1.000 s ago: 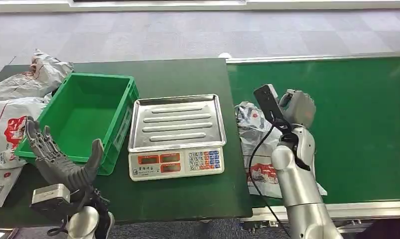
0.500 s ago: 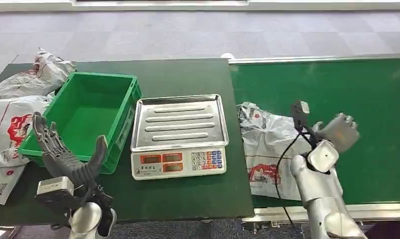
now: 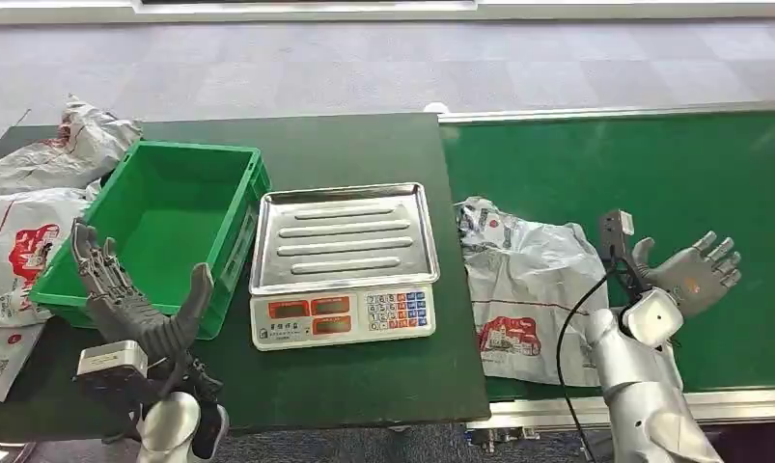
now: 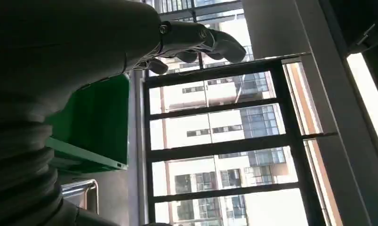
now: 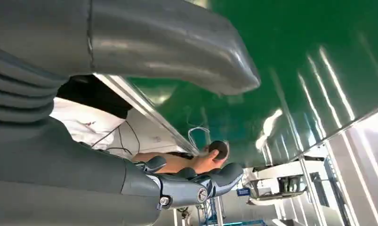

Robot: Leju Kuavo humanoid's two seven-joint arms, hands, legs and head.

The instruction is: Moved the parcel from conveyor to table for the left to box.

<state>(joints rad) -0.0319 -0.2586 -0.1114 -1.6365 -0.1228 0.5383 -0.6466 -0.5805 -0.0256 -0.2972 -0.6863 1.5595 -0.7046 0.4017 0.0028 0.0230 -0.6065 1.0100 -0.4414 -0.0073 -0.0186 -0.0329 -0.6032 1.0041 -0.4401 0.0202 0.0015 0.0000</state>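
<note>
A crumpled white plastic parcel with red print point(image 3: 523, 294) is seen lying on the green conveyor belt point(image 3: 711, 183), held by neither hand.

The parcel rests at the belt's near end, just beside the dark green counter point(image 3: 364, 145) and near the silver-trayed weighing scale point(image 3: 342, 260). The right hand point(image 3: 694, 276) is raised over the belt beside the parcel, palm open and fingers point(image 3: 719, 253) spread apart, nothing in them. The left hand point(image 3: 137, 313) is held up in front of the open green plastic crate point(image 3: 231, 198), its fingers point(image 3: 98, 270) likewise apart and empty. More white mailing bags point(image 3: 36, 193) are piled on the counter beside the crate.
</note>
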